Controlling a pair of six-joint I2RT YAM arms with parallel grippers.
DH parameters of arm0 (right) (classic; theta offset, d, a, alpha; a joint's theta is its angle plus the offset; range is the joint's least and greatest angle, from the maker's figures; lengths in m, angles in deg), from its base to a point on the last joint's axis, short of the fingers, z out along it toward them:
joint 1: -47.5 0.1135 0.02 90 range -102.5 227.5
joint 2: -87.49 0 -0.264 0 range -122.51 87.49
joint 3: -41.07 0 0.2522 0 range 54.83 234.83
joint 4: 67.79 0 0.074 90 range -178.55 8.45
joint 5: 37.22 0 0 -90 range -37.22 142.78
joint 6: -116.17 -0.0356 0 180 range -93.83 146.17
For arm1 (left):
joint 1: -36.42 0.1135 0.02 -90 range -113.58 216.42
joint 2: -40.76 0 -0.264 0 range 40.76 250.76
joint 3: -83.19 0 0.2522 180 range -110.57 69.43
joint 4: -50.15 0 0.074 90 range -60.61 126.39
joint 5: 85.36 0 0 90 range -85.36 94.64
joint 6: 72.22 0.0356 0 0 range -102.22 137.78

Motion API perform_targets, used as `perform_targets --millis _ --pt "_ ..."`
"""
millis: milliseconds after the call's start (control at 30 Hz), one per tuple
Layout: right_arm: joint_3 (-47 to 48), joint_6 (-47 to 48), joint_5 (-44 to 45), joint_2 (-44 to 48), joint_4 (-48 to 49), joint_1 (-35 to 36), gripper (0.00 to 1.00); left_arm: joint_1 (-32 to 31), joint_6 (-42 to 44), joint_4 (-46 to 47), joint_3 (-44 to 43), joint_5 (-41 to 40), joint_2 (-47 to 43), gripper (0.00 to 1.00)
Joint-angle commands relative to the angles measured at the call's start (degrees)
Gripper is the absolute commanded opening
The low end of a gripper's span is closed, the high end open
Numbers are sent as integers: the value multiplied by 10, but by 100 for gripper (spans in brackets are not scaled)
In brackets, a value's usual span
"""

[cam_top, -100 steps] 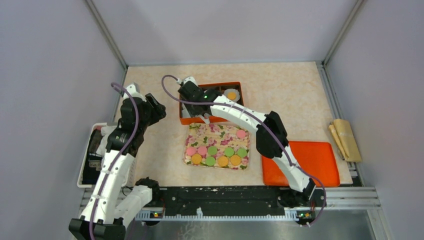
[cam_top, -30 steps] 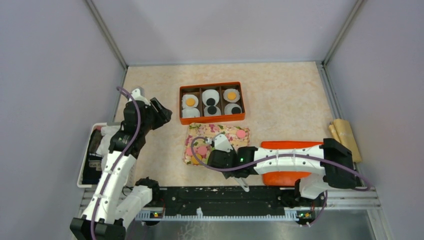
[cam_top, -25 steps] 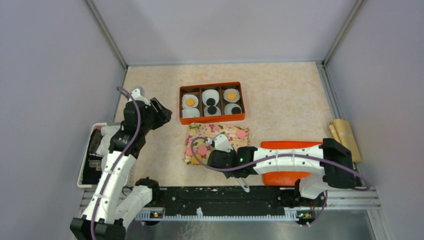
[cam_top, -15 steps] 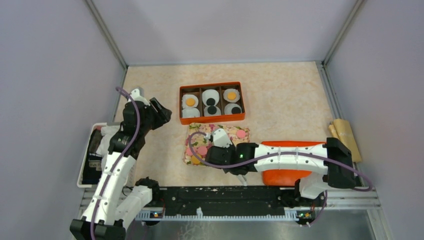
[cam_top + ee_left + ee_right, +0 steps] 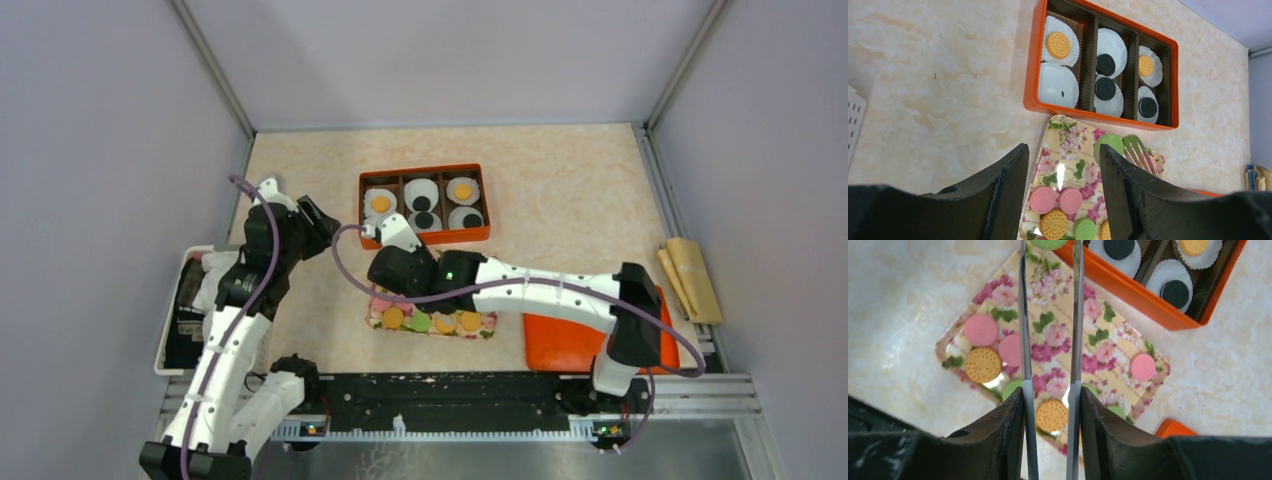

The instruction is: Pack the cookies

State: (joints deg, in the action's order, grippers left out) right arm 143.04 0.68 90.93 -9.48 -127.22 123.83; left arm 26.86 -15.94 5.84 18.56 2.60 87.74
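My right gripper (image 5: pixel 1050 401) clamps the tongs (image 5: pixel 1022 340), whose tips pinch a green cookie (image 5: pixel 1048 243) over the floral tray's (image 5: pixel 1098 365) far edge — raised, I judge, to clear the orange box (image 5: pixel 1128 295) wall. My left gripper (image 5: pixel 1062 150) hangs spread, empty.

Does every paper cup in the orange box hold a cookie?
No: one paper cup in the orange box lies empty, while the other five hold cookies.

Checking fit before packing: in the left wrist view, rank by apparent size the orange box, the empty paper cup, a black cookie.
1. orange box
2. empty paper cup
3. black cookie
All sit together, so the order holds.
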Motion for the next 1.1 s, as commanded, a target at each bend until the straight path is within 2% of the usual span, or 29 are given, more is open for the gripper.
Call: perform_targets --millis 0,333,833,1067 --pt "63 76 -5 -45 71 -59 25 2 16 2 -18 -20 -15 61" --pt "140 113 -51 -146 100 -107 25 2 21 -1 -17 -29 -12 61" --pt "130 109 -74 -208 122 -112 24 3 29 -5 -12 -39 -17 61" --pt "132 109 -69 -204 115 -112 33 3 31 -6 -9 -42 -18 61"
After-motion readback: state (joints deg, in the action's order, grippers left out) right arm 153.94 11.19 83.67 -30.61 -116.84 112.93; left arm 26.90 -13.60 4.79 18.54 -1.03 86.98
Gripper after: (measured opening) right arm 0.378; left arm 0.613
